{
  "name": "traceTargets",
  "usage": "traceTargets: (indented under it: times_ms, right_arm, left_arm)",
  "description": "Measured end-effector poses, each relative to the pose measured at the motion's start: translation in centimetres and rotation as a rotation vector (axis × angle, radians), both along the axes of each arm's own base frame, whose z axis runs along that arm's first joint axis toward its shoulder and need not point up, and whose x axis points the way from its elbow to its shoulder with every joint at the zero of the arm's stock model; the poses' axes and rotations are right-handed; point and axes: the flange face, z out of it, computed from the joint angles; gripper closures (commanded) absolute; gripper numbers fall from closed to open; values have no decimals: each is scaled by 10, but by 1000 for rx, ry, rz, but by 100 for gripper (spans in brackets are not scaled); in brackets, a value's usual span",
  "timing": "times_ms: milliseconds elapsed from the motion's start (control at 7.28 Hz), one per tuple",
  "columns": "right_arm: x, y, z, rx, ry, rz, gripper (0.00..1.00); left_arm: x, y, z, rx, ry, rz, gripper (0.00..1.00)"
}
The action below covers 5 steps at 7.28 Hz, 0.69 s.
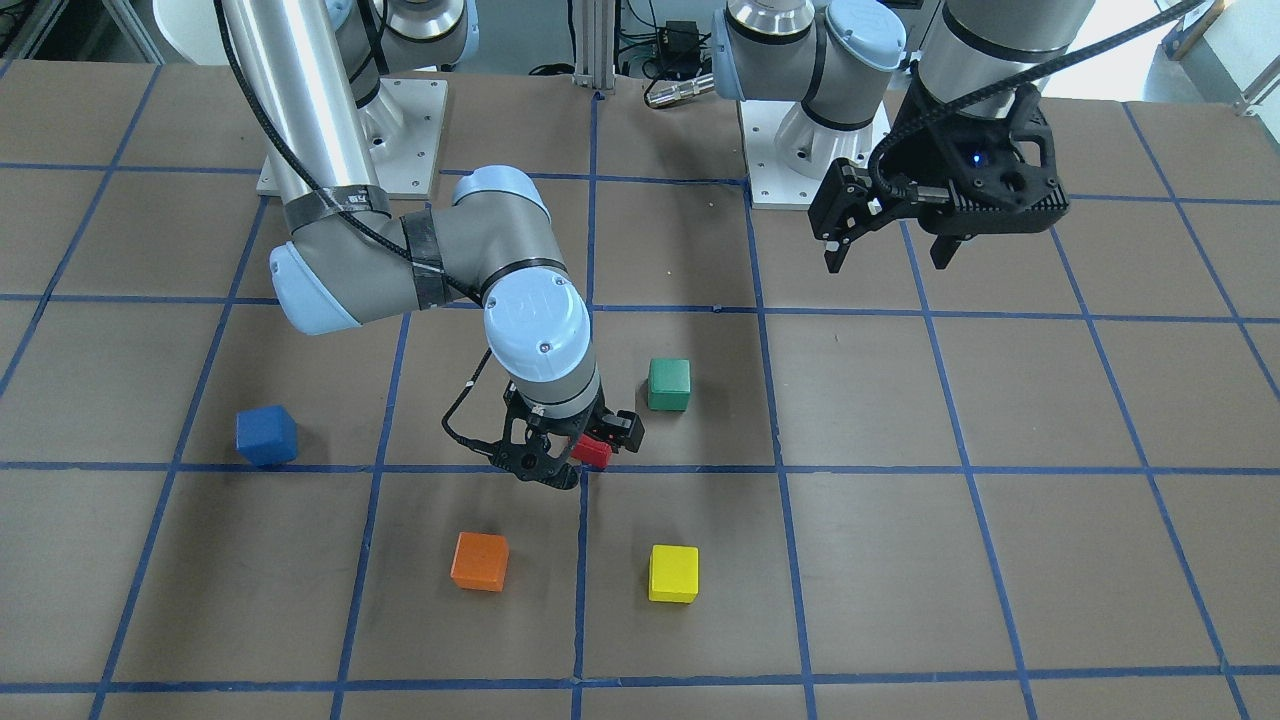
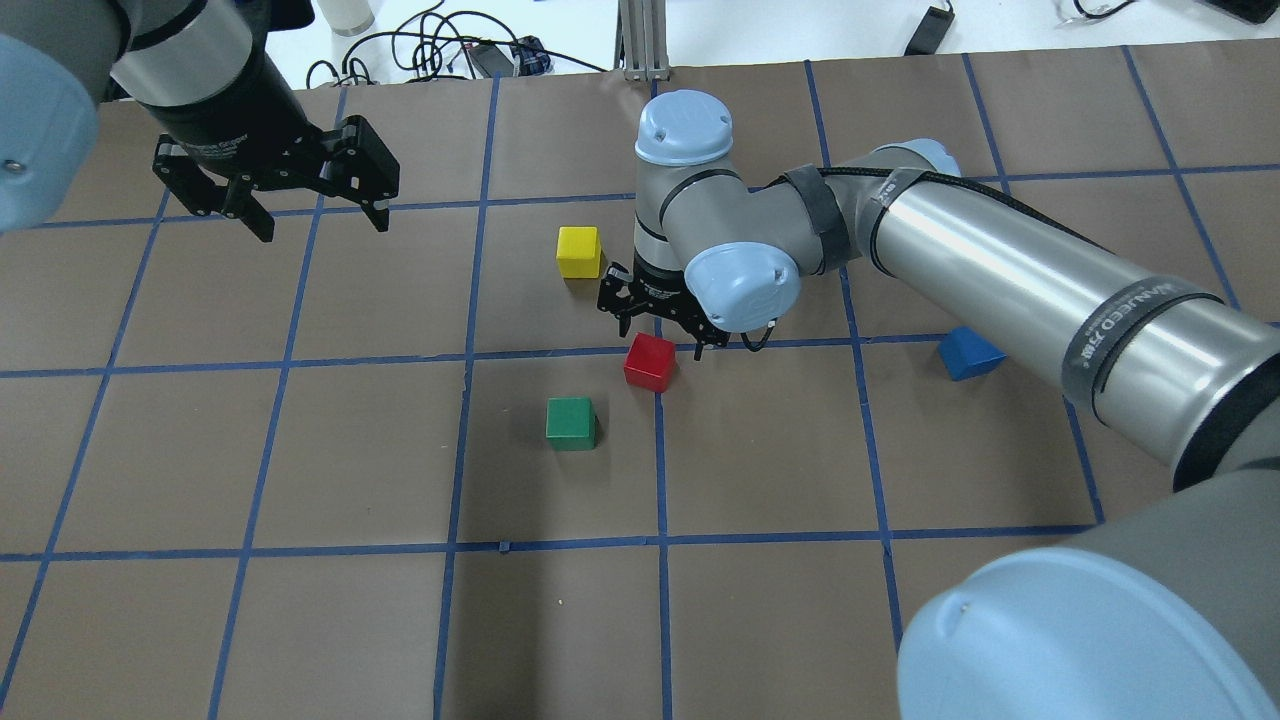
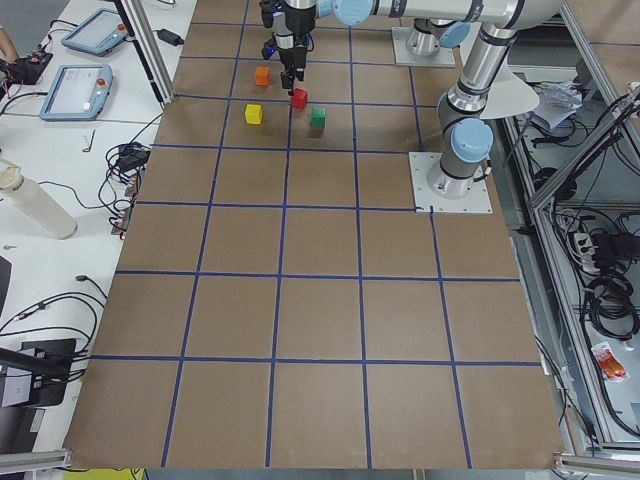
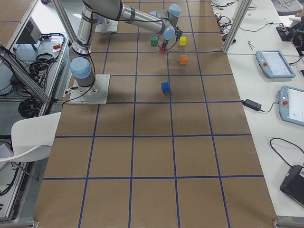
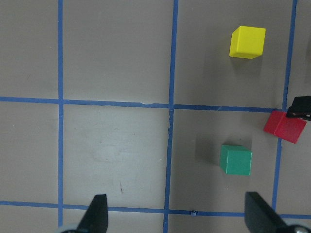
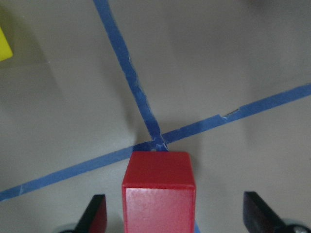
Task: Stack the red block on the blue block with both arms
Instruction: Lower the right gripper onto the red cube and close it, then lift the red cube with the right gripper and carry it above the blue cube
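A: How many blocks?
B: Five: one red block [image 2: 650, 361], one blue block [image 1: 266, 436], one green block [image 1: 668, 385], one orange block [image 1: 479, 561], one yellow block [image 1: 673, 573].
A: And arms?
B: Two: left arm [image 1: 1000, 40] with left gripper [image 2: 322, 230], right arm [image 1: 300, 100] with right gripper [image 2: 660, 335]. Past the far edge, perhaps two tablets [image 4: 271, 64]; small there.

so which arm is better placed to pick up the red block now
Right. Its open end effector sits low at the red block, which shows between its jaws in the right wrist view. The left end effector, also open, hangs high and far off to the side.
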Motion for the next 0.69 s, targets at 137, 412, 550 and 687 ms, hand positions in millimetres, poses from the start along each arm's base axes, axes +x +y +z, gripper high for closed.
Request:
traceTargets:
  times_ms: [137, 412, 550, 687]
  right_arm:
    - [1, 0, -8, 16, -4, -1, 12]
    - [1, 0, -20, 36, -2, -3, 86]
    - [2, 1, -22, 41, -1, -5, 100]
    - [2, 1, -22, 42, -1, -7, 100]
  left_arm:
    - [0, 0, -1, 0, 0, 0, 0]
    - [0, 0, -2, -1, 2, -1, 0]
    - [-1, 0, -2, -1, 3, -2, 0]
    - [-1, 0, -3, -1, 4, -3, 0]
